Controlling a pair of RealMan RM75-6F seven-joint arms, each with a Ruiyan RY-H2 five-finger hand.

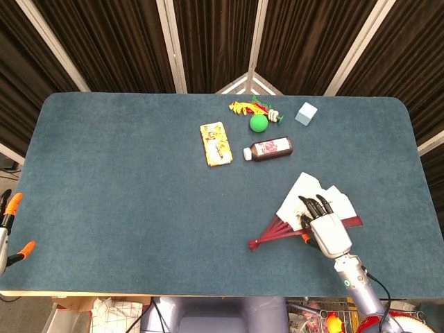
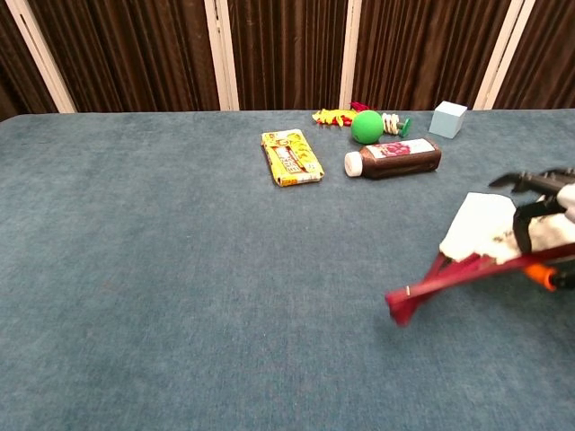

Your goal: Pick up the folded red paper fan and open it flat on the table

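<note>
Partly spread red paper fan (image 1: 305, 211) near the table's (image 1: 125, 194) right front; right hand (image 1: 325, 225) holding it, fingers (image 1: 313, 206) on the white leaf, thumb hidden; light, thin, tearable, so best gripped by the stiff red ribs; chest view alone showing the pivot lifted; left hand (image 1: 10, 232) visible at the table's left edge, open and empty

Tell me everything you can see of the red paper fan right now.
The red paper fan is partly spread: dark red ribs meet at a pivot pointing left, with a white paper leaf fanning out toward the far right. It sits at the table's near right, tilted, pivot end seemingly raised in the chest view. The right hand rests on its leaf and ribs.
</note>
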